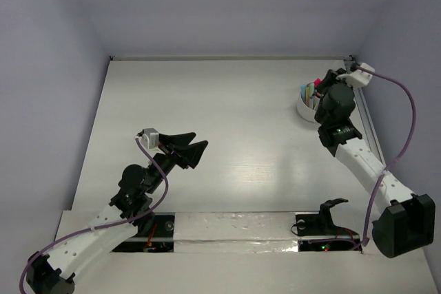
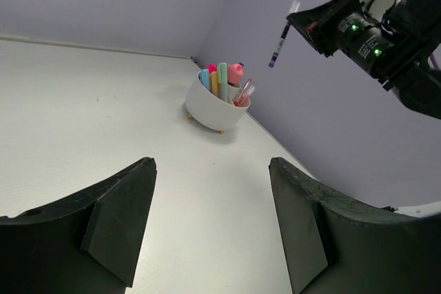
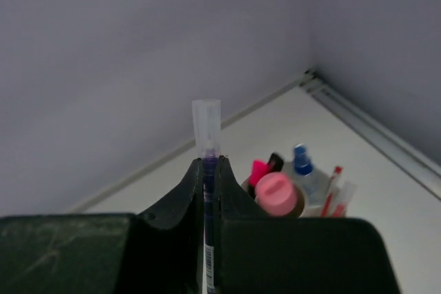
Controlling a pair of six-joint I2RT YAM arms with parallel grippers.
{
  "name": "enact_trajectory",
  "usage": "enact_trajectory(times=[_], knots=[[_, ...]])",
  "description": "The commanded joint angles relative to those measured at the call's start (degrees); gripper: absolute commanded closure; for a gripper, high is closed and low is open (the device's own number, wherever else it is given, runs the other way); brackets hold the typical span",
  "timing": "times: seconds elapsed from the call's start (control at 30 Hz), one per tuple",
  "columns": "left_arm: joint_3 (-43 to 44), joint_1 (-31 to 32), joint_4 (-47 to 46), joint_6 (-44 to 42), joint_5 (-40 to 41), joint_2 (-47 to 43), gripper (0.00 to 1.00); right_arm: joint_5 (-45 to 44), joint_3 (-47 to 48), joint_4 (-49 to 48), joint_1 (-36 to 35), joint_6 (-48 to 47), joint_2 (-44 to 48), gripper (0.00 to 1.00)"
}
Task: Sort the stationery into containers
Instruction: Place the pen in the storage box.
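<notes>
The right gripper [image 3: 210,164] is clamped on a thin pen [image 3: 206,125] with a clear cap. It holds the pen in the air near the white cup [image 2: 207,109], which stands in the table's [image 1: 227,115] far right corner with pink, yellow, green and blue markers [image 2: 222,80] inside. Print on the pen's barrel is too small to read. The left gripper [image 2: 211,170] hangs over mid-table, fingers wide apart and empty.

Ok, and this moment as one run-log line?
right gripper: shut on thin pen | thin pen: in the air near white cup, not in it | white cup: several markers inside | left gripper: open, empty
</notes>
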State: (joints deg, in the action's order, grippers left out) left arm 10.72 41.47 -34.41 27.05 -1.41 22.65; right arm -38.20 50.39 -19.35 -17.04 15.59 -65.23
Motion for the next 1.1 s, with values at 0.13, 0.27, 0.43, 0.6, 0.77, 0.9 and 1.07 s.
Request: enact_trajectory(times=[0.13,0.27,0.43,0.6,0.77,0.9,1.07], knots=[[-0.44,-0.08,-2.68,-0.33,-0.52,-0.59,0.36,-10.32,-5.57,-12.55,12.28,2.77,-3.93,1.00],[-0.35,-0.08,-2.59,-0.33,-0.44,-0.51,0.36,-10.23,-3.64,-13.95,14.92,1.90,-8.67,1.00],[-0.44,-0.08,-2.68,-0.42,-0.44,-0.51,0.36,-10.94,-2.93,-17.11,14.93,0.05,-14.47,1.00],[-0.44,-0.08,-3.03,-0.42,-0.35,0.37,0.36,-10.76,-3.90,-18.61,14.93,0.67,-17.82,1.00],[-0.44,-0.08,-3.47,-0.42,-0.44,1.25,0.36,-10.15,-2.58,-20.11,14.93,-0.74,-20.11,1.00],[-0.44,-0.08,-3.55,-0.42,-0.26,1.51,0.36,-10.06,-1.61,-20.72,14.93,-2.06,-21.51,1.00],[-0.44,-0.08,-3.55,-0.50,0.00,1.60,0.36,-9.71,-1.52,-20.20,14.93,-1.10,-23.97,1.00]])
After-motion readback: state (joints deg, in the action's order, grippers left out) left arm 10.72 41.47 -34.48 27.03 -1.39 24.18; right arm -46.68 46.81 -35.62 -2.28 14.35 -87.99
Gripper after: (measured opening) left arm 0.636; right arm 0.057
